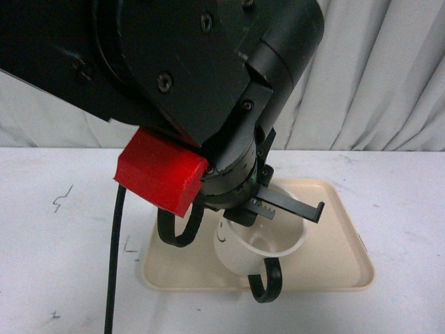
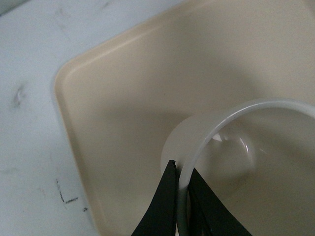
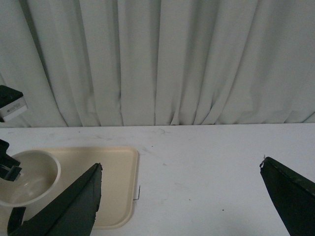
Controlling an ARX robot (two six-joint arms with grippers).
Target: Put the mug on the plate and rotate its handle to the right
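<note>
Left arm [image 1: 174, 69] angles steeply down, its tool [image 2: 182, 169] gripping the mug [image 1: 243, 256] by the rim.

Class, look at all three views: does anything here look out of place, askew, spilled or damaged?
Nothing is spilled or broken. The mug is on the plate, its rim pinched by the left gripper. One thing is off: the handle points towards the robot, not to the right.

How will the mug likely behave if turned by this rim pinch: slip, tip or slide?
The mug looks rigid, with a thin glossy rim; the left end effector pinches only that rim, so it may slip. Pinched on one side, it could rock or tip. The smooth plate probably lets it slide easily.
</note>
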